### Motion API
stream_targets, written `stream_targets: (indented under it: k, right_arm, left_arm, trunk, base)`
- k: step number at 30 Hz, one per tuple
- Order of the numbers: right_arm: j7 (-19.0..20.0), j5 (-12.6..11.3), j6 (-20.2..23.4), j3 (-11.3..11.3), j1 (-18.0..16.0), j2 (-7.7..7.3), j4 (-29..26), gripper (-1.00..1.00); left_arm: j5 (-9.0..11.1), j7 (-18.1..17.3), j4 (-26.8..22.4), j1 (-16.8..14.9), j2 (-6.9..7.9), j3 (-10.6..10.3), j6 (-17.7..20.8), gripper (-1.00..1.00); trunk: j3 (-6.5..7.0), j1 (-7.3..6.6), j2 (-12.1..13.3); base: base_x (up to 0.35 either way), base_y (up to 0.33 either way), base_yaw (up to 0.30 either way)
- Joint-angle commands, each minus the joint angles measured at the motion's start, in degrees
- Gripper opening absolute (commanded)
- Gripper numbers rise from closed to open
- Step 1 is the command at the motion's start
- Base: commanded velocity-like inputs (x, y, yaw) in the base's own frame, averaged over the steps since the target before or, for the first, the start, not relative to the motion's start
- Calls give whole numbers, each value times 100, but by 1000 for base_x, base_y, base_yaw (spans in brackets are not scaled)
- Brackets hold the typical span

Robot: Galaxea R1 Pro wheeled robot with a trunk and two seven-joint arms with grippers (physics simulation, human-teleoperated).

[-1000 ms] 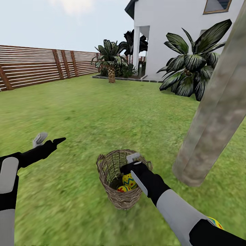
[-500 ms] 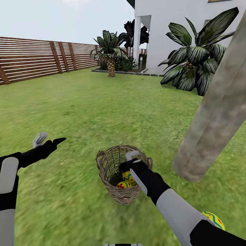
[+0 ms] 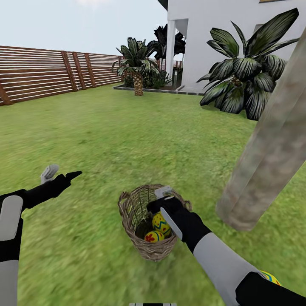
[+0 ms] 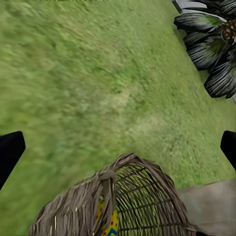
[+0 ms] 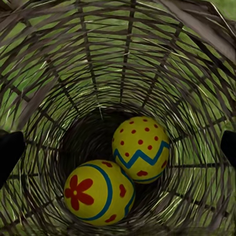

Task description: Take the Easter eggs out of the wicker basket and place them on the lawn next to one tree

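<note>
The right gripper (image 3: 163, 199) hung at the mouth of the small round brown wicker basket (image 3: 132, 203), its jaws spread wide: in the right wrist view both dark fingertips (image 5: 9, 152) sat at opposite edges of the picture with the basket's interior between them, gripping nothing. The left gripper (image 3: 59, 173) was held out over the mottled green lawn (image 3: 106, 136), well apart from the basket, its jaws also wide and empty.

The basket stood on the grass upright, its mouth facing up, near the foot of the thick leaning grey-brown tree trunk (image 3: 272, 144). At its bottom two glossy yellow eggs lay touching: one with red dots and a blue zigzag band (image 5: 141, 149), one with a red flower ringed in blue (image 5: 99, 192). Their long axes were hard to judge from above.

In the head view the right arm covered part of the basket's rim. A third yellow egg with a blue zigzag (image 3: 269, 277) lay on the grass near the trunk, mostly hidden behind the right forearm. The trunk's crown was cut off by the frame.
</note>
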Motion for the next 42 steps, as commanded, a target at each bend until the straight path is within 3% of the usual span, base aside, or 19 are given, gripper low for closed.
stream_targets:
  k: [1, 4, 11, 17, 28, 30, 34, 42]
  right_arm:
    - [-41, -59, 197, 14, -9, 0, -3, 100]
    - [-67, -272, 545, 14, -117, 0, 167, 100]
    - [-126, -935, 623, 22, -653, 0, 1295, 100]
    - [-464, -990, 982, 23, -970, 0, 1401, 100]
    - [-520, -1023, 1281, 32, -1227, 0, 1528, 100]
    - [-520, -1303, 1281, 32, -1236, 0, 1565, 100]
    - [-521, -1610, 1275, 56, -1238, 0, 1571, 100]
    - [-436, -1698, 1221, 237, -1235, 0, 1571, 100]
  left_arm:
    - [-45, -49, -1, -4, -2, 10, 28, 100]
    - [-45, -34, -2, -4, -3, 10, 28, 100]
    - [-44, -19, 1, -4, -9, 10, 28, 100]
    - [-45, -19, -2, -4, -11, 10, 28, 100]
    - [-43, -25, -8, -4, -12, 0, 28, 100]
    - [-42, -27, -8, -4, -12, 2, 28, 100]
    - [-25, -28, -11, -6, -12, 8, 32, 100]
    - [-11, -26, -8, -5, -12, 9, 29, 100]
  trunk:
    - [-5, 0, -2]
    - [-5, 0, -2]
    - [-5, 0, -2]
    - [-5, 0, -2]
    - [-5, 0, -2]
    - [-5, 0, -2]
    - [-5, 0, -2]
    - [-5, 0, -2]
  base:
    - [38, 0, 0]
    - [12, 0, 0]
    - [1, 0, 0]
    - [0, 0, 0]
    - [0, 0, 0]
    - [0, 0, 0]
    - [0, 0, 0]
    - [0, 0, 0]
